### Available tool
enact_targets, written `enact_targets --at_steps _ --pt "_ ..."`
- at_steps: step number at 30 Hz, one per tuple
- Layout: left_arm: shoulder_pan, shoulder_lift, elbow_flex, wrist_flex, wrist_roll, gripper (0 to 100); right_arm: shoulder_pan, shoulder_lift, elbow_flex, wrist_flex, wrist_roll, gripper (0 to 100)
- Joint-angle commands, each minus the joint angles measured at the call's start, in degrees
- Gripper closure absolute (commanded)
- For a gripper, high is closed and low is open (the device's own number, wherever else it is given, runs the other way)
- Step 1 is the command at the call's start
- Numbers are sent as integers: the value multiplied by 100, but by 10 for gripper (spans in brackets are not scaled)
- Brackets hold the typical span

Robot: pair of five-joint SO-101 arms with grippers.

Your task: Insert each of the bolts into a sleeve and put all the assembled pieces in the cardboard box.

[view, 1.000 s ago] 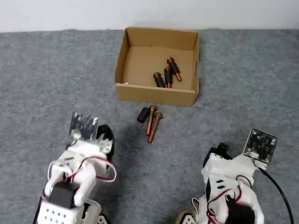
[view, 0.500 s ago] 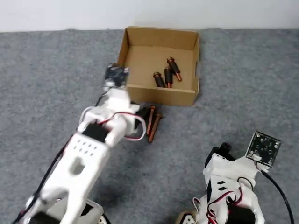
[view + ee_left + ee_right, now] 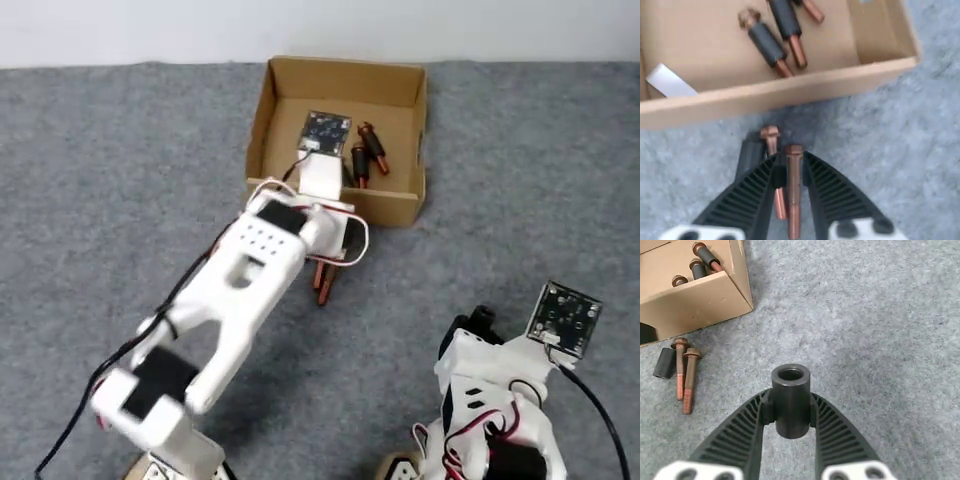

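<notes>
Two bare copper bolts (image 3: 793, 185) (image 3: 771, 142) lie side by side on the grey carpet in front of the cardboard box (image 3: 790, 92), with a loose black sleeve (image 3: 750, 152) beside them. My left gripper (image 3: 789, 162) is open, low over the bolts, its jaws narrowly apart on either side of the right one. In the high view the left arm (image 3: 265, 250) stretches to the box front, covering most of the bolts (image 3: 325, 282). My right gripper (image 3: 790, 402) is shut on an upright black sleeve (image 3: 791, 410) above the carpet. Assembled pieces (image 3: 365, 150) (image 3: 699, 267) lie in the box (image 3: 385, 208).
The right arm (image 3: 495, 400) stands at the near right, well back from the box. From there the bolts (image 3: 685, 375) and loose sleeve (image 3: 664, 362) lie ahead by the box (image 3: 695, 297). A white scrap (image 3: 670, 82) lies inside the box. Open carpet surrounds everything.
The left arm swung from the near left forward and rightward until its gripper came over the two bolts by the box front. The right arm stayed put with its sleeve.
</notes>
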Motion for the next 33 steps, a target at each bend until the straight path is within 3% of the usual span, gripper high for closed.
enact_targets --at_steps 1,12,20,33 --pt "26 624 -927 589 97 921 48 -13 -26 -154 -70 991" --pt "167 2303 -3073 2356 97 920 48 -13 -26 -154 -70 991" --pt "88 3191 -4110 3182 97 919 145 -13 -18 -154 -70 991" --pt "35 4413 -5543 3305 246 919 163 -13 -18 -154 -70 991"
